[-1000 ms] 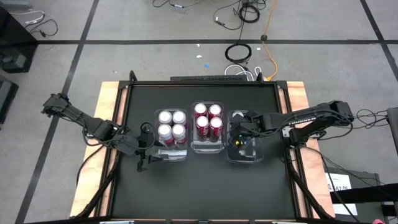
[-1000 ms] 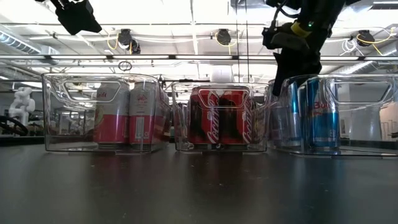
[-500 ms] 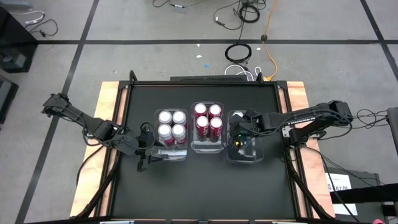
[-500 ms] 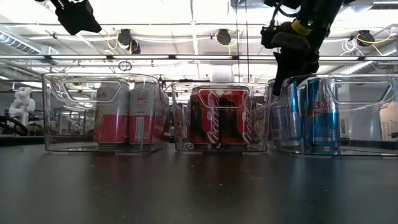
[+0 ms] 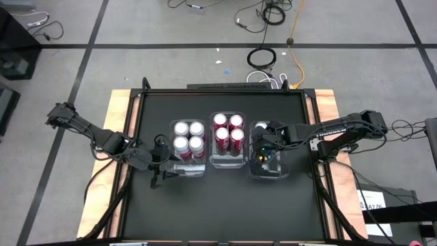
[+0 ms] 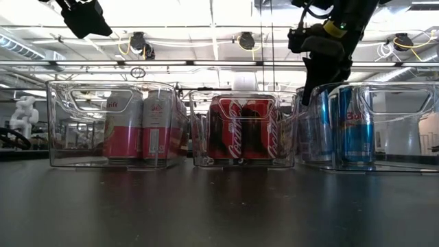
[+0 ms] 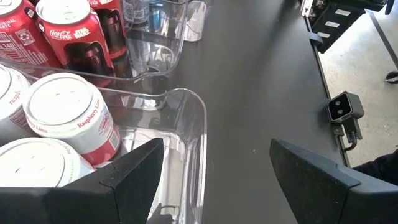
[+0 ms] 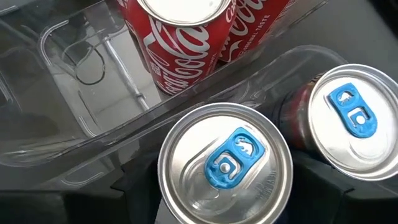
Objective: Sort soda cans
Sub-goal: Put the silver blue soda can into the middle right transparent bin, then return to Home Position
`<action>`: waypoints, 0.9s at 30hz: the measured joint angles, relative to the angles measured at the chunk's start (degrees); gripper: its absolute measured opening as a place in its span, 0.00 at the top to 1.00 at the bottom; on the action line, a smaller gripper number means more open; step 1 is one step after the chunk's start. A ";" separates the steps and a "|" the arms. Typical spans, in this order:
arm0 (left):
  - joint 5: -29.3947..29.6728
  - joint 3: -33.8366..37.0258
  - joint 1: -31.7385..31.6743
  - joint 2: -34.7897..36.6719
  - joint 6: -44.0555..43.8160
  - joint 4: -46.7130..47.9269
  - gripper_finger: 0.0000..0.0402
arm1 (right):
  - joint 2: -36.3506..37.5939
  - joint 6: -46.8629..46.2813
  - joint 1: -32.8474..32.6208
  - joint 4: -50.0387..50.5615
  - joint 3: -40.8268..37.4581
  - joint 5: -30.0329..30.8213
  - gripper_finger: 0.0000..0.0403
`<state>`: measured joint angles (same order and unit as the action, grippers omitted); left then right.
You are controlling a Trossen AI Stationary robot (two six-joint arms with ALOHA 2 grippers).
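Three clear bins stand side by side on the black table. The left bin (image 5: 183, 171) holds white-and-pink cans (image 5: 188, 137), the middle bin (image 5: 227, 164) red cans (image 5: 228, 132), and the right bin (image 5: 272, 174) blue-and-silver cans (image 6: 353, 123). My right gripper (image 5: 263, 150) reaches down into the right bin, its fingers on either side of a silver-topped can with a blue tab (image 8: 224, 165). My left gripper (image 5: 158, 174) hangs open by the left bin's near left corner and holds nothing (image 7: 216, 144). My right gripper comes from above, pointing down, with one finger (image 8: 134, 193) on each side of the blue-tab can's upper wall (image 8: 171, 199). The can's wide top hides the contact itself. The can stands upright in the right bin, beside a second blue-tab can (image 8: 351, 118).
The bins fill the middle of the table; bare black surface lies along the near edge (image 5: 218, 212) and the far edge (image 5: 218, 102). Wooden side rails (image 5: 117, 137) flank the table. Cables lie on the floor beyond the far edge.
My right gripper has opened slightly over the right bin; the cans and bins stand as before.
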<state>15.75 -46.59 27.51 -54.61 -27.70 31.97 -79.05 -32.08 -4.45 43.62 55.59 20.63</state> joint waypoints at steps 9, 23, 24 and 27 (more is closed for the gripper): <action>0.14 0.00 0.00 -0.01 0.07 0.36 0.24 | 1.28 0.39 0.02 0.09 0.00 -0.19 0.21; 11.78 0.13 -0.01 0.00 3.14 1.22 0.24 | 15.09 5.50 -0.02 11.69 10.81 -7.28 0.21; 13.51 0.56 -0.12 0.00 4.12 0.71 0.24 | 15.90 6.17 -0.10 12.66 10.93 -7.27 0.21; 16.79 4.42 -0.76 0.61 5.24 -3.51 0.24 | 17.91 4.56 -0.47 16.42 10.93 -7.30 0.21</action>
<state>32.54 -42.16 26.75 -54.00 -22.46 28.46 -61.14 -27.52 -4.92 60.04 66.52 13.33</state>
